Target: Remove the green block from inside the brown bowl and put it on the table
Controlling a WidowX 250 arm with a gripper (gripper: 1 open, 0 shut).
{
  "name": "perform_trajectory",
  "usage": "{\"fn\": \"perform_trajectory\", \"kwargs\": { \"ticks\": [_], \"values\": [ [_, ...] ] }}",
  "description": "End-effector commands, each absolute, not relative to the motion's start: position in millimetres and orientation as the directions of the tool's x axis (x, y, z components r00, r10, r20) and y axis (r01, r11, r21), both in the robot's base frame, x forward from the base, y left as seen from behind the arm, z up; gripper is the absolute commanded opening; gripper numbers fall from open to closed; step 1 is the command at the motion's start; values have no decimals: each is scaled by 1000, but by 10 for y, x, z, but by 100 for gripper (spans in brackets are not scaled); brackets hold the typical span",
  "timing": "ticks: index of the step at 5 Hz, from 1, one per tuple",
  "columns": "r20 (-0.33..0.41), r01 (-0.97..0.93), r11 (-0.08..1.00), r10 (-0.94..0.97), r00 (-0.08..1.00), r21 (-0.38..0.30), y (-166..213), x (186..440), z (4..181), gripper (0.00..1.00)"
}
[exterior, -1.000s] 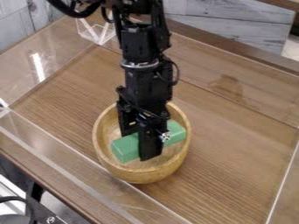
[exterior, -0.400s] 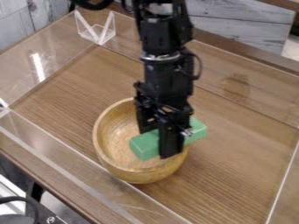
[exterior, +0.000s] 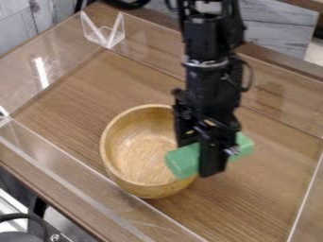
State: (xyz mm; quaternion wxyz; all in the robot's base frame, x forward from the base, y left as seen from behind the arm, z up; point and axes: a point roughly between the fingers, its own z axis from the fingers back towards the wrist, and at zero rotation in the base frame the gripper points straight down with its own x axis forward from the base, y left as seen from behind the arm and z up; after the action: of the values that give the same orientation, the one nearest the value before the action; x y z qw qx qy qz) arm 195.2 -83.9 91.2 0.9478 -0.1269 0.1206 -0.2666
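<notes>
Green block (exterior: 209,156), a long, thick bright green piece with straight edges, is clamped between the dark fingers of the claw (exterior: 212,163) and hangs clear of the brown bowl (exterior: 127,151), at the bowl's right rim as the camera sees it. One end of the block overlaps the bowl's rim in this view; the other end projects past the rim to the right, above the bare wood-grain counter (exterior: 278,189). The block lies tilted, its right end higher than its left. The claw is closed on the block, one finger crossing its front face, and points steeply downward. The black arm (exterior: 212,57) rises from the claw toward the top edge of the picture, standing right of the bowl's centre. The bowl is round, light brown, thick-rimmed, with visible grain inside; its hollow holds nothing. It sits on the counter toward the near edge. Clear acrylic walls (exterior: 57,66) stand along the counter's edges, left of and behind the bowl, and a small clear triangular stand (exterior: 104,28) rests well behind the bowl to the left.
</notes>
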Motion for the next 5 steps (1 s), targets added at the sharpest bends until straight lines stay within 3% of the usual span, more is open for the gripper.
{"fn": "perform_trajectory", "kwargs": {
  "ticks": [1, 5],
  "values": [
    [-106, 520, 803, -567, 817, -290, -966, 2052, 954, 0],
    [-59, 508, 817, -542, 839, -274, -910, 2084, 718, 0]
  ]
}}
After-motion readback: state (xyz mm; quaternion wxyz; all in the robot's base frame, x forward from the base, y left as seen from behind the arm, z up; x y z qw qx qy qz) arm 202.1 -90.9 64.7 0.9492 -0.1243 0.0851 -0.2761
